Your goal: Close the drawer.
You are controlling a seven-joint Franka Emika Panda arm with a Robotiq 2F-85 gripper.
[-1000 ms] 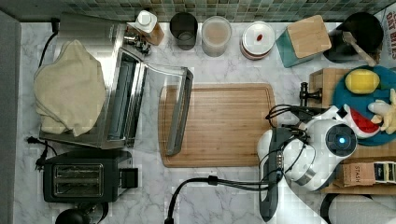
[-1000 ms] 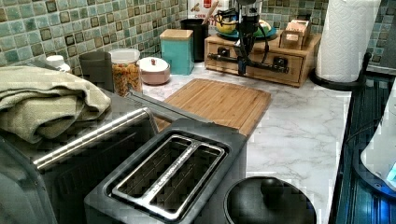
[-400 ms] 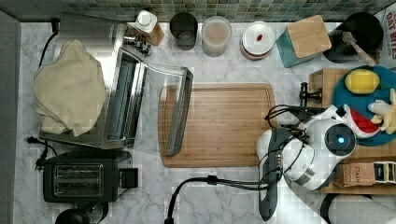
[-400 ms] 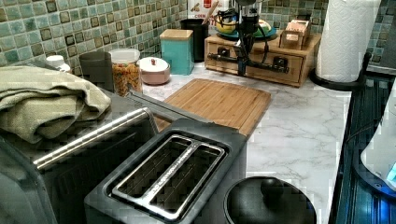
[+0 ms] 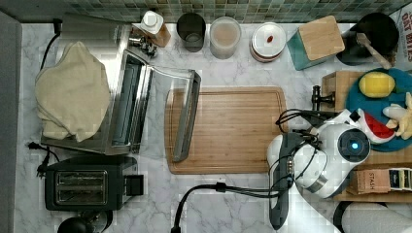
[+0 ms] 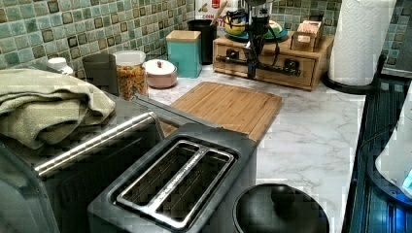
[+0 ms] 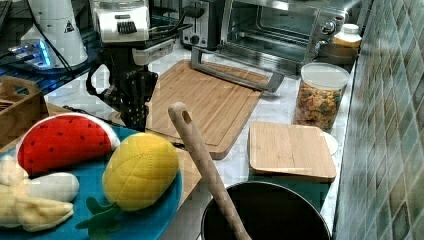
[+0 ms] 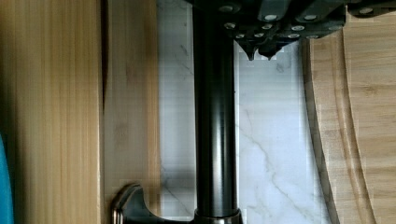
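Note:
The drawer (image 6: 272,73) sits in a light-wood box at the top view's right, its front about level with the box front. Its black bar handle (image 8: 215,130) stands off the wood front (image 8: 130,116) over the marble. My gripper (image 8: 260,53) points down at the handle (image 6: 233,60), on the side away from the drawer front. Its fingertips are together with nothing between them. The right view shows the gripper (image 7: 134,122) hanging just in front of the box, beside the bamboo board.
A bamboo cutting board (image 5: 228,128) lies mid-counter. The toaster oven (image 5: 121,107) has its door open, with the door handle (image 5: 187,116) over the board's edge. A blue plate of toy fruit (image 5: 374,97) rests on the box. A black cable (image 5: 218,187) crosses the front marble.

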